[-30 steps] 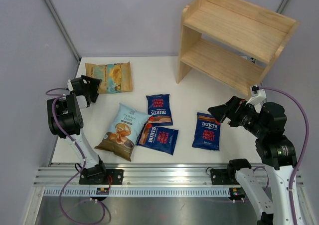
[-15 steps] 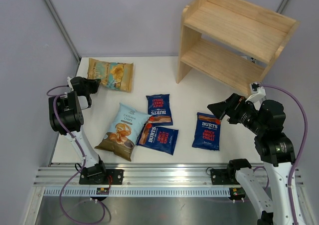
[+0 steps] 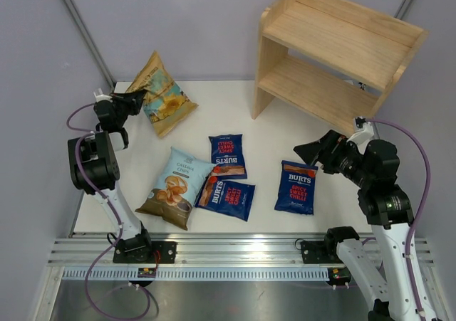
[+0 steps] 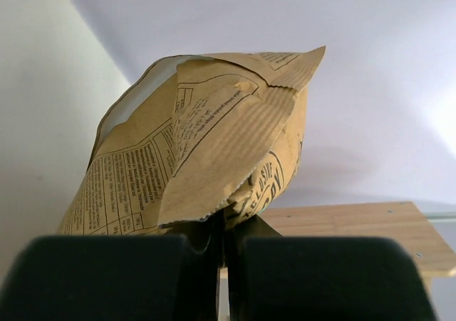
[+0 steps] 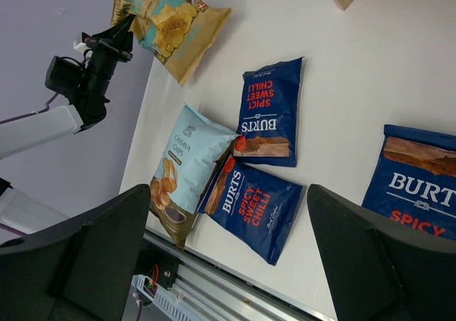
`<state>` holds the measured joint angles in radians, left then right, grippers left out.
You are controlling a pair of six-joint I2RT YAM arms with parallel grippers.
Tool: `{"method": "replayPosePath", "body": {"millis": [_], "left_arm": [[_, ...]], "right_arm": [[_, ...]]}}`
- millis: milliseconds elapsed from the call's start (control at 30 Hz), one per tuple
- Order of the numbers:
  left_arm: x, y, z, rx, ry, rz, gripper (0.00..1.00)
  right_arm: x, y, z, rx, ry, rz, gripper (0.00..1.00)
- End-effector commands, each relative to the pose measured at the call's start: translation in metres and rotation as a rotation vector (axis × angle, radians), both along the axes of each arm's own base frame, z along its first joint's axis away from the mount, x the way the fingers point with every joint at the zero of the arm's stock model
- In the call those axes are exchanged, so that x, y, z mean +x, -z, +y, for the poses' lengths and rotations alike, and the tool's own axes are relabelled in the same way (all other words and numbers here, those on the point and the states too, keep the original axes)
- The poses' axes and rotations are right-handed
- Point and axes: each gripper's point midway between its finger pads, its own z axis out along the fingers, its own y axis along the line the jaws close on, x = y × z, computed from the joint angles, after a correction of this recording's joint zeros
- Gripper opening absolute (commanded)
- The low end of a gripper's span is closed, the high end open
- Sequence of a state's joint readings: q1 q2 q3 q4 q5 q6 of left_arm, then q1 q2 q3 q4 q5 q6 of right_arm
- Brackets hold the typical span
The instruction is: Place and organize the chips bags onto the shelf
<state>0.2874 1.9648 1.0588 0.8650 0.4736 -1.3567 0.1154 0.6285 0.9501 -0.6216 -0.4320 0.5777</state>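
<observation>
Chips bags, five in all, none of them on the shelf (image 3: 324,36) yet; I am watching from the overhead camera and both wrist cameras. All five are out on the white desk (image 3: 228,111) or above it, to the left of the shelf or in front of it.

Well to the left of the shelf, my left pincer (image 3: 132,99) is clamped on the side edge of the tan-yellow bag (image 3: 162,93). That bag is tilted, its far end raised. I cannot tell whether its low corner touches the desk.

In front of the shelf lie three dark blue Burts bags, all flat. One (image 3: 296,186) lies by itself, closest to the shelf's near end. The other two (image 3: 228,156) (image 3: 226,198) lie further left of the shelf, touching each other. The light blue Cassava Chips bag (image 3: 174,187) lies furthest left of these, its edge meeting the lower Burts bag.

My right pincer (image 3: 308,152) hangs just in front of the shelf's near end, fingers spread wide and holding nothing, beside the lone Burts bag and apart from it
</observation>
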Motion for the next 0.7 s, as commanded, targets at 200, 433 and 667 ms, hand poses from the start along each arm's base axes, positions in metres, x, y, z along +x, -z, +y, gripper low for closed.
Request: {"method": "replayPosePath", "body": {"millis": [200,433,667], "left_arm": [[-0.053,-0.155,-0.056,-0.033,0.181,-0.314,0.00],[-0.093,-0.175,-0.114,-0.131,0.295,-0.190,0.00],[-0.130,-0.207,-0.166,-0.243,0.412,-0.201,0.00]], "right_arm": [[0.012,-0.010,0.027,0.103,-0.149,-0.078,0.99],[0.021,-0.022,0.064,0.238,-0.372,-0.176,0.99],[0.037,-0.014,0.107,0.247,-0.464,-0.283,1.00]]}}
